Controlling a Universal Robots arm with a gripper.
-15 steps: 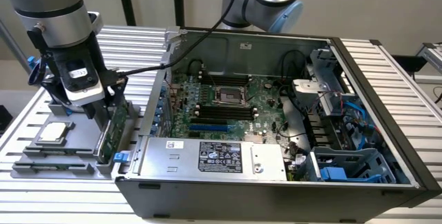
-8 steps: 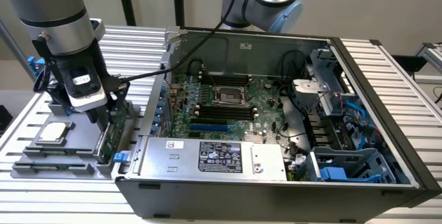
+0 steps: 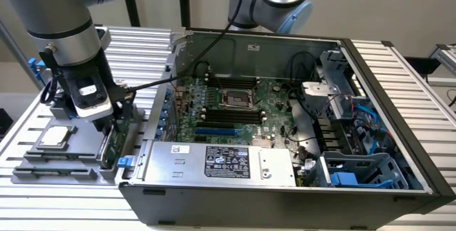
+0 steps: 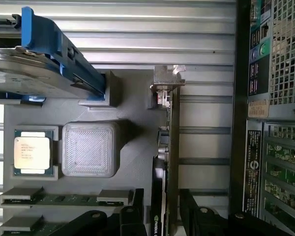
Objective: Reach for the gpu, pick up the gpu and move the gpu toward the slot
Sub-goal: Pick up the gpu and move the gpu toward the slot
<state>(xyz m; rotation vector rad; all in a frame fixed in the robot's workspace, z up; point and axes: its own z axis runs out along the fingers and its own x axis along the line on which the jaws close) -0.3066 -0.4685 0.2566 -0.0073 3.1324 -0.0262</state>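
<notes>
The gpu (image 4: 173, 147) is a thin green card with a silver bracket (image 4: 166, 78) at one end. It stands on edge in the grey parts fixture (image 3: 78, 159) on the exterior view's left, outside the computer case. My gripper (image 3: 108, 129) has come down over the gpu (image 3: 110, 148). In the wrist view the black fingers (image 4: 135, 216) stand open on either side of the card, so the gripper (image 4: 163, 211) is not yet shut on it. The card still rests in its holder. The blue slot (image 3: 213, 132) lies on the motherboard (image 3: 235, 100) inside the case.
On the fixture lie a grey hard drive with blue rails (image 4: 39, 69), a square silver chip (image 4: 33, 152), a grey square block (image 4: 88, 150) and memory sticks (image 4: 54, 199). The case wall (image 3: 171, 81) rises between fixture and motherboard. A second arm (image 3: 278, 1) hangs behind the case.
</notes>
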